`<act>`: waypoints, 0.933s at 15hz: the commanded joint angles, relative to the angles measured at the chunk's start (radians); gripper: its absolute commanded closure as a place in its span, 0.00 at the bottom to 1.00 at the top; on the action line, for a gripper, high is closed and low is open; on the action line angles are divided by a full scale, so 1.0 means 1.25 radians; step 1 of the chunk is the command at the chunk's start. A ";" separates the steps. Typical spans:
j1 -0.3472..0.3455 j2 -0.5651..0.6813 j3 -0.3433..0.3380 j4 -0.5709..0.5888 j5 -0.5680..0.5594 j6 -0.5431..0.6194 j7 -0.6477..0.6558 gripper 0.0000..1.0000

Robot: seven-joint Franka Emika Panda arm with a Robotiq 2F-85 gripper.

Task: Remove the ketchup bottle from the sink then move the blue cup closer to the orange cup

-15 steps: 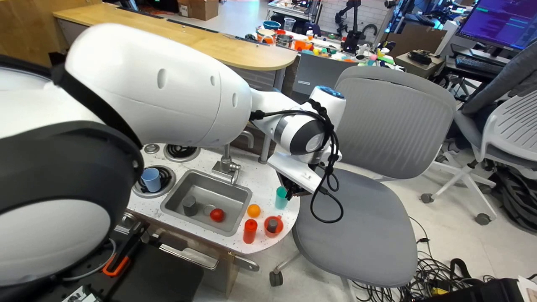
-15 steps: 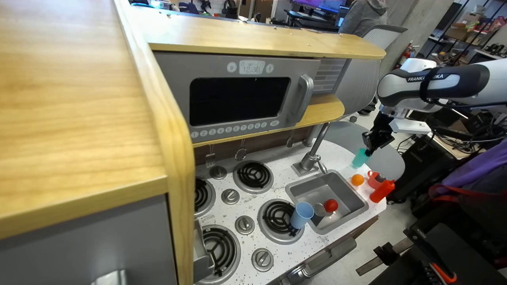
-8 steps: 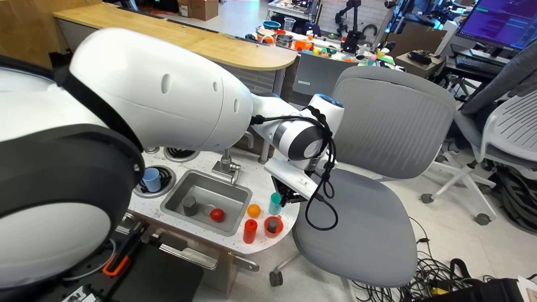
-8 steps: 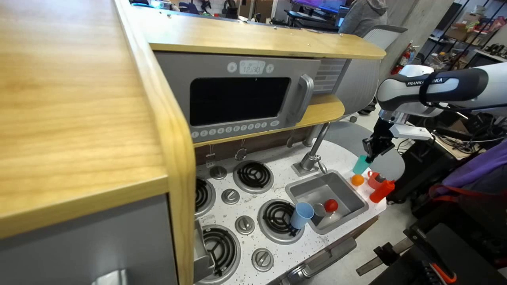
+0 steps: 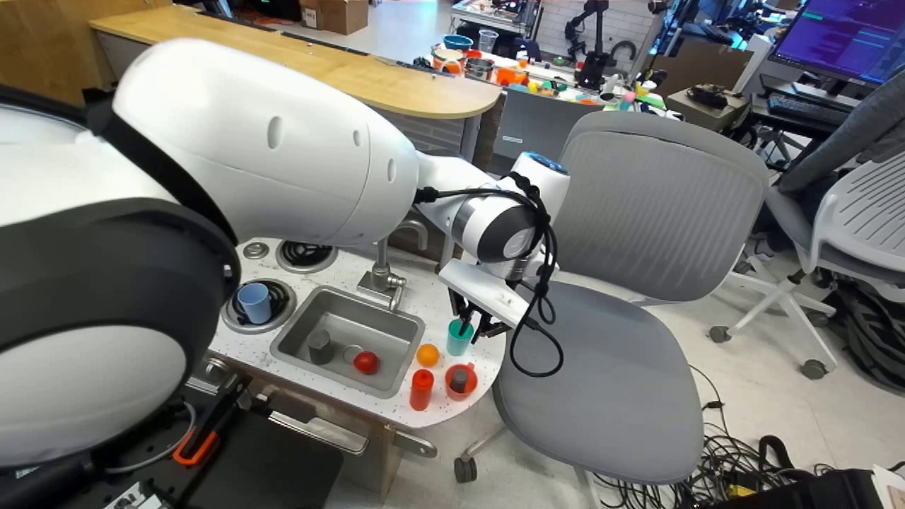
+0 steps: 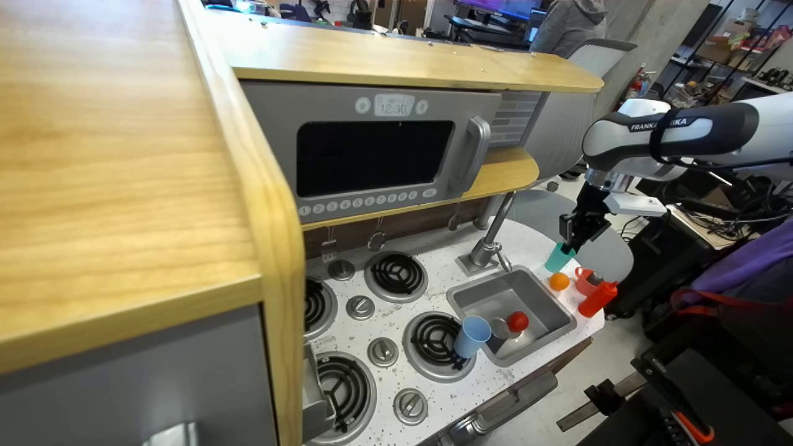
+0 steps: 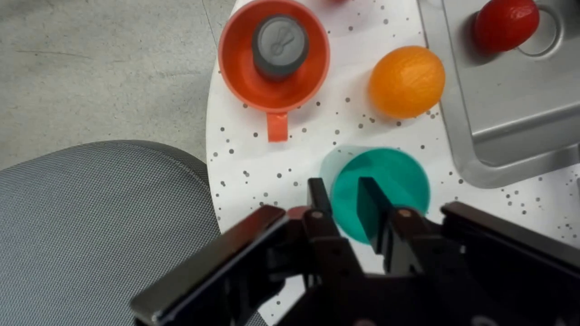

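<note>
Straddling one wall of the teal cup (image 7: 401, 181), the pincer (image 7: 342, 188) is parted by a narrow gap, one jaw at the inner side, the other outside; whether either presses the wall I cannot tell. So placed, it looks to be releasing a rim pinch, having brought this cup, probably the task's "blue" one, nearer the orange cup (image 7: 272, 94). Both sit near the rounded edge of the tabletop (image 5: 424, 290). Nothing but that jaw shows in the teal cup; the orange cup holds a dark grey piece (image 7: 281, 43). An orange fruit (image 7: 408, 81) lies just beside the sink (image 5: 368, 319). Toward the front corner, next to the orange cup, the ketchup bottle (image 5: 421, 390) stands upright outside the sink, so that step seems done. The sink contains a red tomato-like piece (image 5: 365, 363) and a grey cylinder (image 5: 320, 347). On its side away from the rounded edge, a light blue cup (image 6: 473, 336), which could also fit the name, rests on a burner (image 6: 430, 341); its inside I cannot make out.
</note>
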 commanded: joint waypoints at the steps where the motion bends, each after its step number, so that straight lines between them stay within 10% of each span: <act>1: -0.006 -0.071 0.003 -0.075 0.002 -0.002 -0.026 0.43; 7: -0.043 -0.231 -0.007 -0.233 0.013 0.025 -0.002 0.00; 14: -0.031 -0.413 -0.009 -0.470 -0.059 0.071 -0.153 0.00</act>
